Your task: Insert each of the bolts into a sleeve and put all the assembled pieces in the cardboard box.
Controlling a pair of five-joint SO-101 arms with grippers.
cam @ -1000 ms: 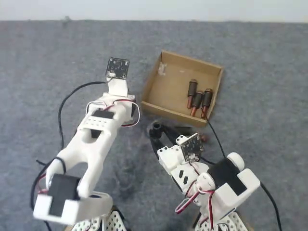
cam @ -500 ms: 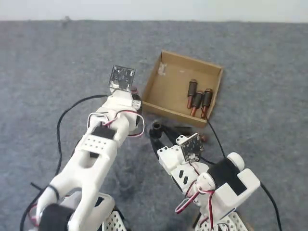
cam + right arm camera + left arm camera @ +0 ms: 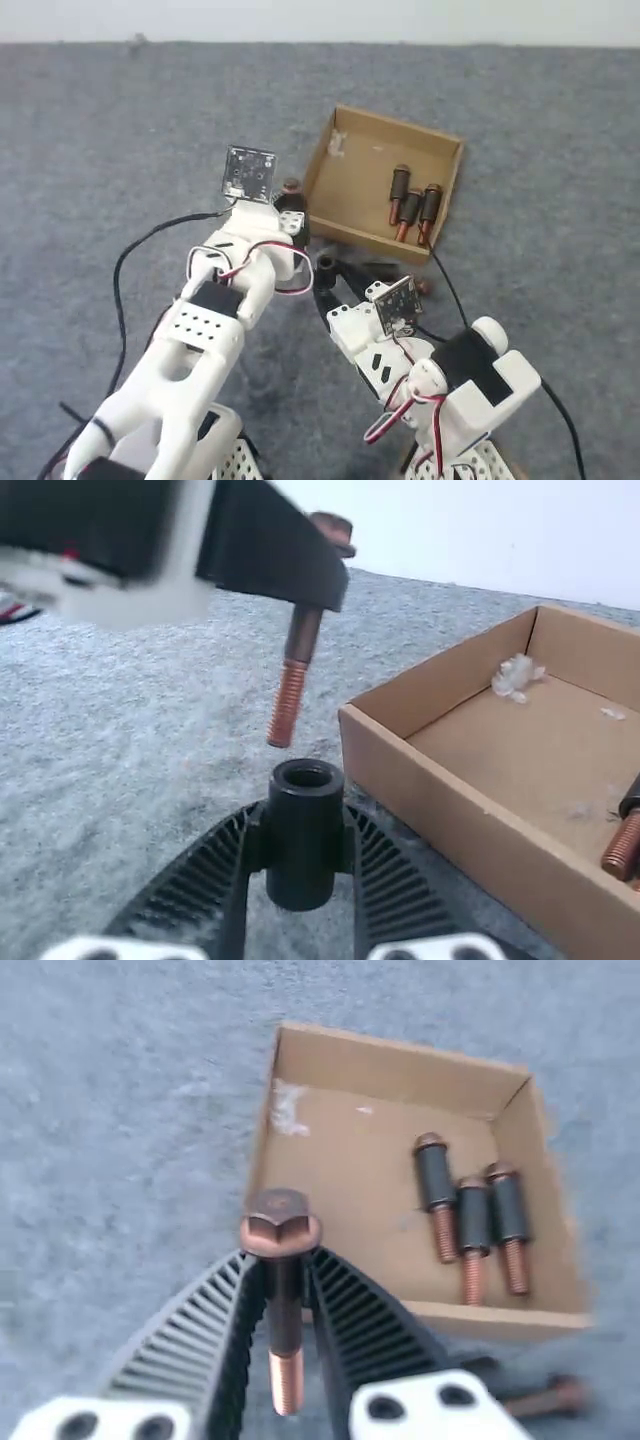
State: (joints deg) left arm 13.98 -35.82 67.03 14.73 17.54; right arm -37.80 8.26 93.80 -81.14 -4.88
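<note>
While the copper-coloured hex-head bolt (image 3: 281,1232) hangs threaded end down, I see it pinched by its shank between the ribbed black fingers of the left gripper (image 3: 283,1265), jaws closed to the shank's width, with the head sitting just above the fingertips. From the right wrist view its tip is in the air near the open mouth of the black cylindrical sleeve (image 3: 303,845), a little off to one side and not touching it. That sleeve stands upright, bore facing up, clamped around its middle by the right gripper (image 3: 303,818), whose jaws are closed only as far as the sleeve's sides allow.

From the high view, both held parts sit just outside the near corner of the shallow brown cardboard box (image 3: 322,168), with the bolt close by its wall. Inside the box, against the far side wall, three assembled pieces (image 3: 412,208) lie side by side, each a dark sleeve on a copper bolt. One more loose copper bolt (image 3: 424,286) lies on the grey carpet (image 3: 120,130) just outside the box's near wall. A dark piece lies next to it, and I cannot tell what it is.
</note>
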